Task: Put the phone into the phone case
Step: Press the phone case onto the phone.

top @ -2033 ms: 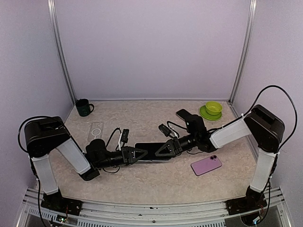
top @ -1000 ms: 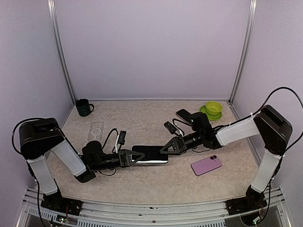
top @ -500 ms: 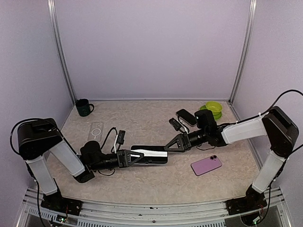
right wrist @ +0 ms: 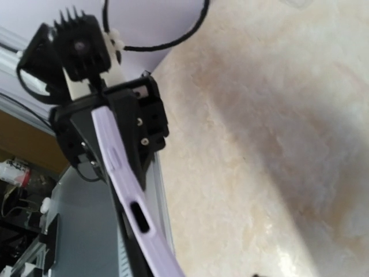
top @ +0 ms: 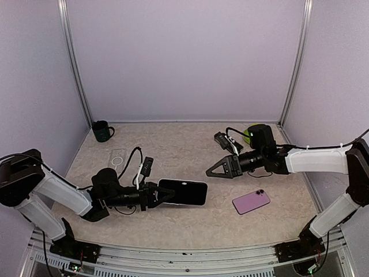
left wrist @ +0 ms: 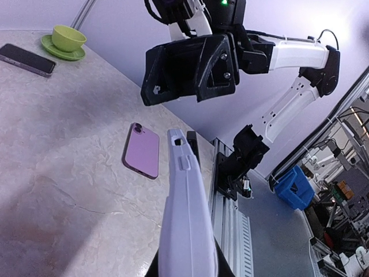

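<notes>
My left gripper [top: 159, 194] is shut on the left end of a black-screened phone [top: 184, 192] that sits in a lilac case. It holds the phone off the table, tilted on edge. In the left wrist view the lilac case [left wrist: 185, 219] shows edge-on, running up from the jaws. The right wrist view shows the case [right wrist: 124, 190] held by the left gripper [right wrist: 124, 124]. My right gripper [top: 211, 171] hangs empty to the right of the phone, apart from it, with its fingers apart. It also shows in the left wrist view [left wrist: 190, 66].
A purple phone [top: 251, 201] lies back-up at the front right and also shows in the left wrist view [left wrist: 142, 150]. A dark phone [top: 222, 140] and a green bowl on a plate [top: 259, 133] are at the back right. A clear case [top: 117, 157] and a dark mug [top: 102, 131] are at the back left.
The right gripper has let go of the phone's right end and drawn back to the right and up. The left gripper has lifted the cased phone a little higher and tilted it.
</notes>
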Controlling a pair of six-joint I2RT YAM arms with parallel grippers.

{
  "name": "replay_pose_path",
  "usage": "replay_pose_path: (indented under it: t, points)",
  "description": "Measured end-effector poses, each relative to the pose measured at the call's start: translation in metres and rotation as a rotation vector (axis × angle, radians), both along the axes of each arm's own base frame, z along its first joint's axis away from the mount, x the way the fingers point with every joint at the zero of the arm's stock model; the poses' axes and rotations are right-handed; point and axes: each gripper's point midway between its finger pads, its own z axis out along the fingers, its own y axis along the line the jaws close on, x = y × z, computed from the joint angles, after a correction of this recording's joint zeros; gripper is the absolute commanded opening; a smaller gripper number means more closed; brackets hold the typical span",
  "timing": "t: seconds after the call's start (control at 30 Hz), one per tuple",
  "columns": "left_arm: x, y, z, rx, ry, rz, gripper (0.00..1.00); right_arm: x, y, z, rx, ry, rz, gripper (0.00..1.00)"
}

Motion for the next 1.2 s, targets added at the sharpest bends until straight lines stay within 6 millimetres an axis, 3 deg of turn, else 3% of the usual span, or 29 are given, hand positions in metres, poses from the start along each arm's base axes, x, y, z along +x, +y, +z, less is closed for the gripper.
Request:
replay_pose_path:
  t: [0.17, 0.53, 0.73, 1.2]
  points:
    - [-0.007, 0.002, 0.003, 0.042, -0.075, -0.018, 0.00, -0.010, -0.005, 0.010, 0.026, -0.036, 0.018, 0.63]
    - [-0.019, 0.004, 0.011, 0.056, -0.159, -0.066, 0.00, -0.052, 0.012, 0.011, 0.046, -0.062, 0.151, 0.64]
    - [-0.026, 0.002, 0.010, 0.060, -0.170, -0.098, 0.00, -0.064, 0.020, 0.002, 0.033, -0.057, 0.196, 0.62]
    - [-0.027, 0.004, 0.016, 0.048, -0.179, -0.093, 0.00, -0.075, 0.024, -0.003, 0.028, -0.089, 0.239, 0.30]
